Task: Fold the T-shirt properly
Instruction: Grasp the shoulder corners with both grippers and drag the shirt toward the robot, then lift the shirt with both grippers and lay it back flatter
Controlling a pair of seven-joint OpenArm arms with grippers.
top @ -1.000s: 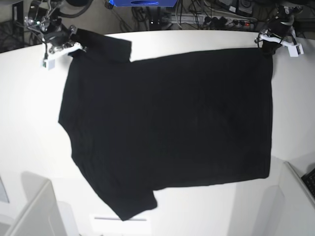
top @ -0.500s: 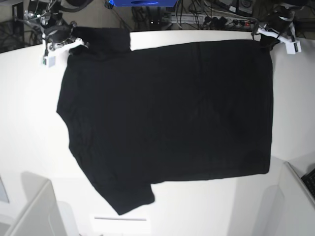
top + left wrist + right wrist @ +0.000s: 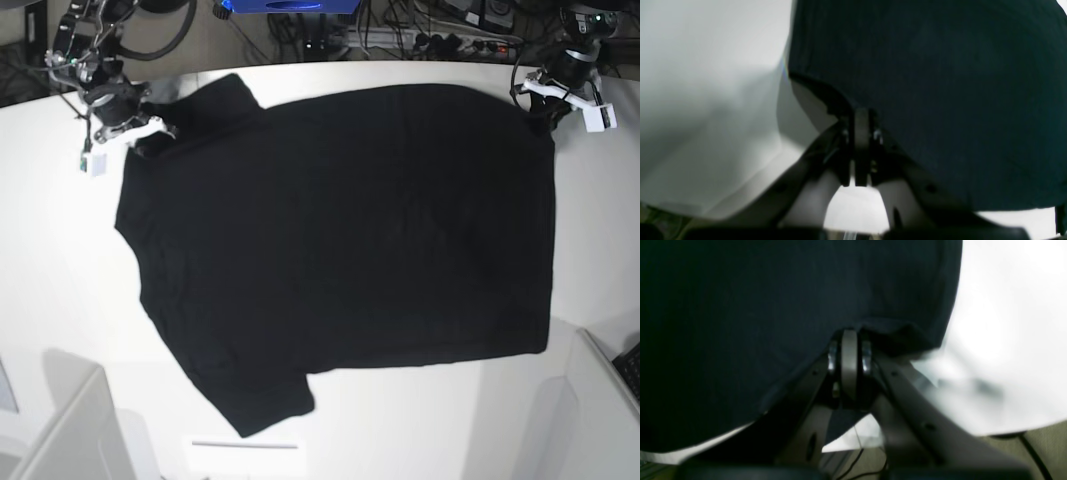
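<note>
The table [image 3: 330, 440] is the largest thing: a wide white surface, smooth and matte, with a curved far edge; its near corners are covered by pale box-like shapes that are cut off by the frame.

The T-shirt [image 3: 340, 230] lies spread on the middle of this table and fills most of it. It is soft black cloth, plain on the visible side, and a fine ribbed weave shows in the wrist views. One short sleeve points to the near edge, the other to the far left corner. The straight hem runs down the right side of the base view. No print or label can be seen.

The right gripper [image 3: 135, 135] is at the far left corner of the shirt, with white plastic parts and dark metal. In its wrist view the fingers [image 3: 849, 350] are pressed together on a fold of the black cloth, near the sleeve. The left gripper [image 3: 548, 92] is at the far right corner; its fingers [image 3: 862, 123] are also closed tight on the edge of the cloth. Both wrist views are blurred, and the fingertips are partly hidden under the fabric.

Compared with one second ago, the far corners of the shirt are held a little closer to the near side of the table, and the far sleeve now sticks up more, less folded over.
</note>
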